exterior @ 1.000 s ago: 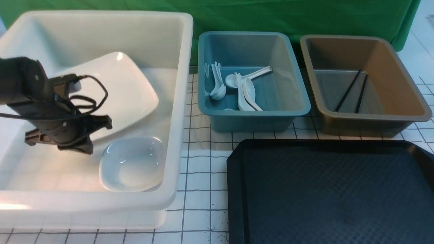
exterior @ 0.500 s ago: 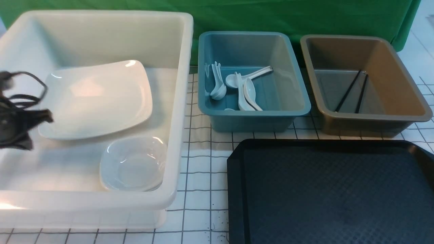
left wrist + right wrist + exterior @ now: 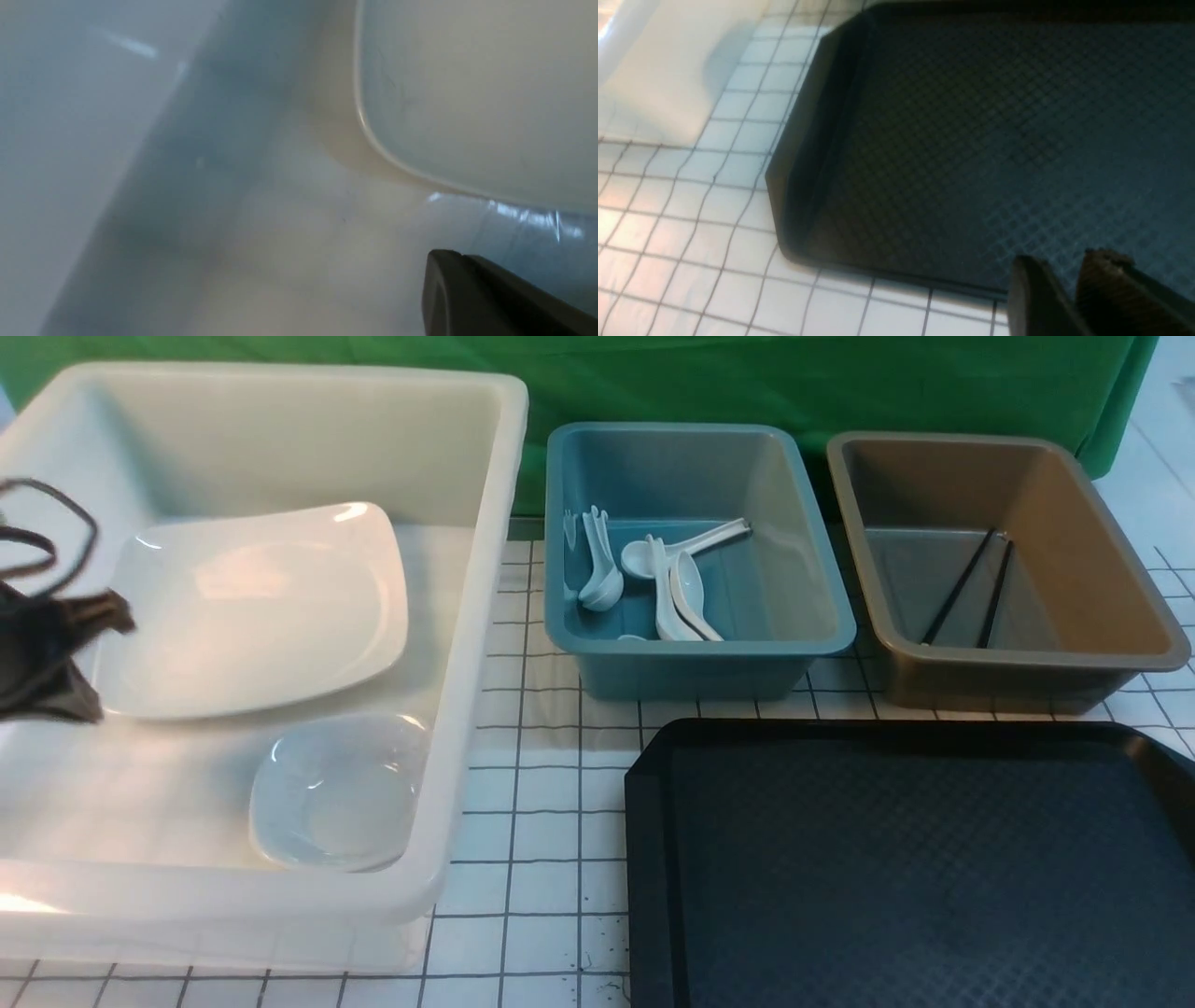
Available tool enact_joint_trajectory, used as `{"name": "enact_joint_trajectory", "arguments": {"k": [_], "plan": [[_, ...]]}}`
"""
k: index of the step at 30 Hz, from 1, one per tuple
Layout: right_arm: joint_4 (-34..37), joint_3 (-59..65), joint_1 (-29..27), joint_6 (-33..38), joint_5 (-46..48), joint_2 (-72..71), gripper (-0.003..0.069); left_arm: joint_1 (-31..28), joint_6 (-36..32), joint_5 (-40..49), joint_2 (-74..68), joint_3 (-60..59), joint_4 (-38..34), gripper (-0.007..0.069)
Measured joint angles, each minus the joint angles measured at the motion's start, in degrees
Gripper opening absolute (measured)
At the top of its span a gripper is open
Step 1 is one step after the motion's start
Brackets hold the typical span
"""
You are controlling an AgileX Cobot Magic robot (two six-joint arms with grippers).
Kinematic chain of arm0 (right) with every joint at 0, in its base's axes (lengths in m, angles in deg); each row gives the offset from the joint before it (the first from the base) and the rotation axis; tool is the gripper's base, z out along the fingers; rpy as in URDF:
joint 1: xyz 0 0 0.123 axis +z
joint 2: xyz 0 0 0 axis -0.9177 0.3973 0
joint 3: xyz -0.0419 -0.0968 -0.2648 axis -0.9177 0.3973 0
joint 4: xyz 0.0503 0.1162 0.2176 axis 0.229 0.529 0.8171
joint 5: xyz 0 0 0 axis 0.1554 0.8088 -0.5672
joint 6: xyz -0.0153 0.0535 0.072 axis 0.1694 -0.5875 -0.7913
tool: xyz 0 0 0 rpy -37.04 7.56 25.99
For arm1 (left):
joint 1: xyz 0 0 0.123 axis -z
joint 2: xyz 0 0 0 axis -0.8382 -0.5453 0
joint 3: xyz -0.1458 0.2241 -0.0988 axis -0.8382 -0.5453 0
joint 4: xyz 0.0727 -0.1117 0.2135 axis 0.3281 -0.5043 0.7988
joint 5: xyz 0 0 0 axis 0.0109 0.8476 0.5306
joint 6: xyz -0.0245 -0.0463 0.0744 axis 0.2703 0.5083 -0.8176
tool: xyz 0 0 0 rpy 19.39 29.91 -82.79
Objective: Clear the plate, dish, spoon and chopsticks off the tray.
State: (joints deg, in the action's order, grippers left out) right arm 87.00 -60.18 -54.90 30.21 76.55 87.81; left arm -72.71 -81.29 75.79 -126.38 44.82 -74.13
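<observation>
The large glossy white rounded-rectangular plate (image 3: 257, 607) is lying in the big translucent white plastic tub (image 3: 485, 616) at the left of the grid-lined white bench (image 3: 541, 821), with a small white rounded-square dish (image 3: 336, 793) sitting just in front of it in the same tub. The left end effector (image 3: 51, 658) is hanging over the tub's left side beside the plate's edge, its jaws closed together and gripping nothing (the left wrist view is showing only a blurred plate corner and one dark finger). White Chinese-style soup spoons (image 3: 667, 588) are resting in the blue plastic tub (image 3: 700, 658), and the pair of thin black chopsticks (image 3: 971, 583) is leaning inside the brown plastic tub (image 3: 1027, 677). The large black diamond-textured plastic tray (image 3: 896, 868) is sitting bare at the front right. The right end effector (image 3: 1064, 280) is hovering over the tray's corner with a narrow gap between its fingers, holding nothing.
</observation>
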Motion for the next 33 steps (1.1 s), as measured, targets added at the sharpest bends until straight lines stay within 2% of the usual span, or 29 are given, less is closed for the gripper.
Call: {"name": "enact_joint_trajectory", "arguments": {"k": [4,10,19,28,33], "plan": [[0.00,0.00,0.00,0.00,-0.39,0.00,0.0201,1.12,-0.23,-0.06,-2.35,-0.11,-0.07,-0.0001],[0.00,0.00,0.00,0.00,-0.34,0.00,0.0201,1.19,-0.30,-11.30,-6.04,-0.11,-1.13,-0.0001],[0.00,0.00,0.00,0.00,-0.28,0.00,0.0201,1.19,-0.03,-19.42,-8.88,-0.11,1.78,-0.0001],[0.00,0.00,0.00,0.00,-0.06,0.00,0.0201,1.19,0.91,-18.71,-6.66,-0.11,2.48,-0.0001],[0.00,0.00,0.00,0.00,0.07,0.00,0.0201,1.19,0.62,-12.93,0.92,1.28,-0.24,-0.0001]]}}
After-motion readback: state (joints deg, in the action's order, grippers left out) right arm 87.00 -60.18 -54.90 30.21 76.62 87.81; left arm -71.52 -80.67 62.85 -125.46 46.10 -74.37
